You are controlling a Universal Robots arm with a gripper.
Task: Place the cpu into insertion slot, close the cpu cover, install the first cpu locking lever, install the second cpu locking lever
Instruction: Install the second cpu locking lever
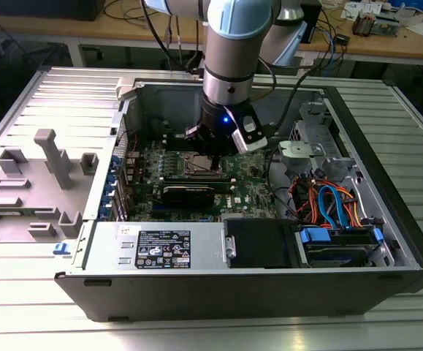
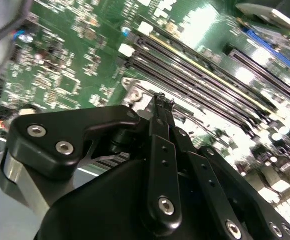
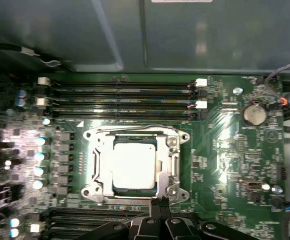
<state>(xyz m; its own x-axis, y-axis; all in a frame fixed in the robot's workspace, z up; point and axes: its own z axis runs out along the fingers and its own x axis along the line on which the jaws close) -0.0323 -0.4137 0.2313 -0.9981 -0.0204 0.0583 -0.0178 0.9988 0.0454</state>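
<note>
cpu (image 3: 133, 166) under cpu cover (image 3: 171, 165) (first wrist view)

Electronics lab: cluttered workbench (image 1: 386, 36), opened computer case (image 1: 233, 219).

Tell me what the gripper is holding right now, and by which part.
Nothing visible: the gripper has its fingertips together at the edge of the cpu cover.

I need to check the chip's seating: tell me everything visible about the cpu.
The cpu is a flat square chip with a pale, shiny metal top. In the first wrist view it lies flat in the insertion slot, with the cpu cover closed around it and its top showing through the window. The claw sits by the socket's edge, not touching the chip.
</note>
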